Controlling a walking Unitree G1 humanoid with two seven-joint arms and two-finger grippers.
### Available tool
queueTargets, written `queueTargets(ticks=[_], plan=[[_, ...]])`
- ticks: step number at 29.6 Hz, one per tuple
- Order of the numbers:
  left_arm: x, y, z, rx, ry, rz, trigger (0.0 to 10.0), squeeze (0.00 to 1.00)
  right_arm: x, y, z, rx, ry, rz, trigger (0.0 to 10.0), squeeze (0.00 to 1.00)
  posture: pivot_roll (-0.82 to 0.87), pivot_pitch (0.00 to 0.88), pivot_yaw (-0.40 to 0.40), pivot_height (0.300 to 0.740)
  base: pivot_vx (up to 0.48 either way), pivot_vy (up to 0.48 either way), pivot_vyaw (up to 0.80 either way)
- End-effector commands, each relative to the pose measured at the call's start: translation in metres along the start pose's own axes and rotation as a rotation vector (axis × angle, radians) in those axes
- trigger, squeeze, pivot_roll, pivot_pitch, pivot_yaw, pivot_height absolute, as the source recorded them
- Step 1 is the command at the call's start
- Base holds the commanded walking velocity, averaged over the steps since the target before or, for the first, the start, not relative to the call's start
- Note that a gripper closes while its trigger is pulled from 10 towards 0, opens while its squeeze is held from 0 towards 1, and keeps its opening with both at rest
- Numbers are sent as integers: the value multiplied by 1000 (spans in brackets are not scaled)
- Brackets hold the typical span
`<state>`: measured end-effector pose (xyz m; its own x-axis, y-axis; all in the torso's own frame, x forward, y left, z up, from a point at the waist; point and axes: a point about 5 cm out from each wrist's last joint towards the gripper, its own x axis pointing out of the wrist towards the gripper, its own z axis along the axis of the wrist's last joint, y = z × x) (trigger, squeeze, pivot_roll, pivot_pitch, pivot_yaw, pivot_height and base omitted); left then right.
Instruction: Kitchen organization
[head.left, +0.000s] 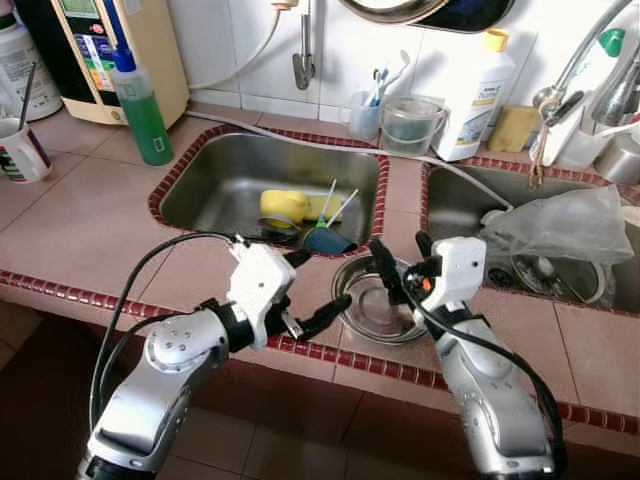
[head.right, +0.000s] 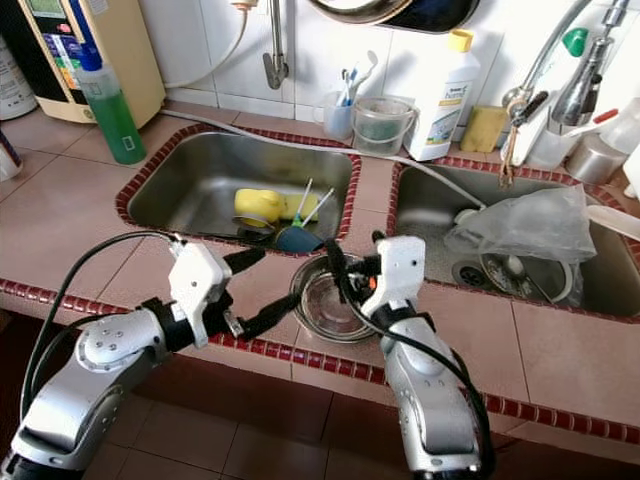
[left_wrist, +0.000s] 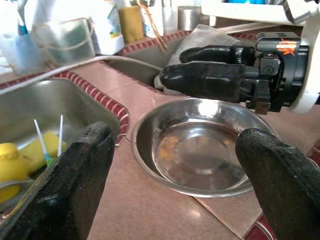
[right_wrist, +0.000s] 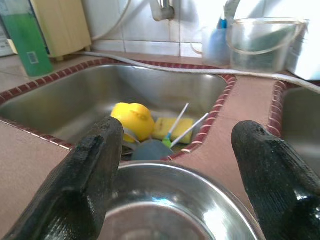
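A steel bowl (head.left: 378, 300) sits low in the centre of the head view, on the tiled counter (head.left: 90, 225) between the two sinks, at the counter's front edge; the left gripper (head.left: 318, 287) hangs just left of it, fingers spread wide, one finger tip close to the bowl's left rim; the right gripper (head.left: 403, 262) is over the bowl's upper right rim, fingers also spread, holding nothing; in the right wrist view the bowl lies right below the two black fingers (right_wrist: 87, 175). The left sink (head.left: 215, 185), in the middle of the frame, holds a yellow sponge (head.left: 284, 205), a dark blue cup (head.left: 327, 240) and thin sticks; the right sink (head.left: 470, 200), at the right, holds a clear plastic bag (head.left: 565, 228). A green bottle (head.left: 141, 108) stands at the upper left; a white mug (head.left: 22, 150) sits at the left edge; a clear tub (head.left: 410, 124) and a white bottle (head.left: 476, 98) stand at the upper centre by the wall; a tap (head.left: 590, 60) is at the upper right.
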<state>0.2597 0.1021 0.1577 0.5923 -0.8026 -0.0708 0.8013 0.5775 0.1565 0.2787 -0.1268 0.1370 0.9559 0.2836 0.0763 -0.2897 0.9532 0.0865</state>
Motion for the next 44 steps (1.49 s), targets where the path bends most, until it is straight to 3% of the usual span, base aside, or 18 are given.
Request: queueTargets(ticks=[1, 26, 44], plan=[[2, -4, 3, 24, -10, -23, 10000, 0, -3, -1, 7, -1, -19, -17, 10000, 0, -42, 82, -2, 740, 0, 0, 0], [5, -5, 2, 21, -15, -37, 10000, 0, -38, -15, -9, -26, 56, -159, 10000, 0, -72, 81, 12, 740, 0, 0, 0], [5, -5, 4, 20, -16, -33, 10000, 0, -31, -28, -12, 43, 78, -172, 10000, 0, -66, 101, 15, 740, 0, 0, 0]])
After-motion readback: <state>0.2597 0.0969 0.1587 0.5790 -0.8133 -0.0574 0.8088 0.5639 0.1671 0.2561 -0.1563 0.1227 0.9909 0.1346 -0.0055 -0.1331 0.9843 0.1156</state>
